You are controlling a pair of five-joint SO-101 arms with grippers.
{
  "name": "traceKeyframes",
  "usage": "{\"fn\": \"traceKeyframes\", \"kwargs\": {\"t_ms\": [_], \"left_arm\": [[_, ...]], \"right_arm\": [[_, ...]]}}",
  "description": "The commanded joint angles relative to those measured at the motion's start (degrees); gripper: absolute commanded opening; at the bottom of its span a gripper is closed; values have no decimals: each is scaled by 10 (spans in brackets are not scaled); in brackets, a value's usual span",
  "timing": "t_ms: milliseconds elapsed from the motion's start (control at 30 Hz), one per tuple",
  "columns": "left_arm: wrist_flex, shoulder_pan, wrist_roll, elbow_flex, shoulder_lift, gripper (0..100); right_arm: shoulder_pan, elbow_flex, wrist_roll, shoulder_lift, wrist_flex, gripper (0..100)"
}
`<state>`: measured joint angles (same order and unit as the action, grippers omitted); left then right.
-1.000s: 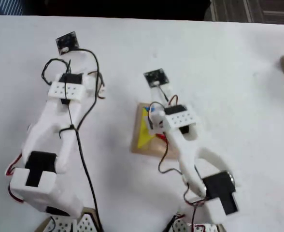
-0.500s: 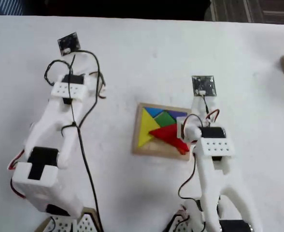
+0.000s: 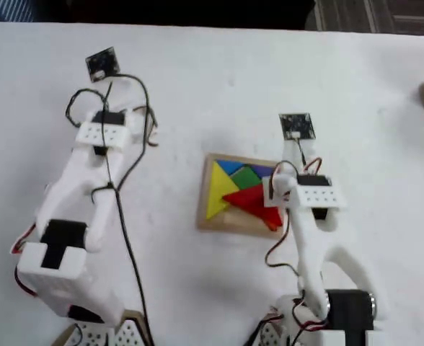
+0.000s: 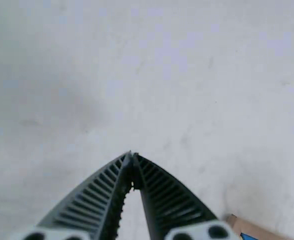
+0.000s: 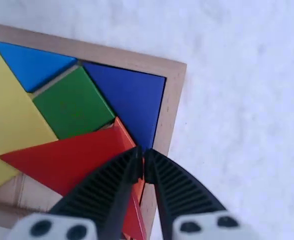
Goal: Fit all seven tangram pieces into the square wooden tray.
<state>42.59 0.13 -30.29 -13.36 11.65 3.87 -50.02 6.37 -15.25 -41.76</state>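
Black and ribbed, your right end effector [image 5: 141, 156] has its tips pressed together on nothing. From its own wrist camera you see it over the spot where the dark blue piece [image 5: 132, 95], the red triangle [image 5: 67, 160] and an orange sliver [image 5: 138, 192] meet; you cannot tell whether it touches them. Next to these lie the green square [image 5: 72, 102], the light blue triangle [image 5: 32, 62] and the yellow triangle [image 5: 12, 125], all inside the wooden tray [image 5: 173, 105]. Your left end effector [image 4: 132, 162] is likewise closed and empty above the white desk [image 4: 137, 75]. From above, the tray [image 3: 205, 213] sits between your arms, close to the right one.
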Motion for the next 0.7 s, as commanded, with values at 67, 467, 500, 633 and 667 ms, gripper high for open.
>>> {"fn": "traceKeyframes", "kwargs": {"t_ms": [67,467,500,633,667], "left_arm": [[-15,-7,6,15,-5,23],[-16,-7,6,15,-5,23],[-16,-7,6,15,-5,23],[-16,-7,6,15,-5,23],[-16,-7,6,15,-5,23]], "right_arm": [[34,9,10,-27,-8,18],[83,-64,28,-106,-10,18],[89,-68,33,-106,-10,18],[110,-81,38,-109,-10,18],[113,-81,38,-108,-10,18]]}}
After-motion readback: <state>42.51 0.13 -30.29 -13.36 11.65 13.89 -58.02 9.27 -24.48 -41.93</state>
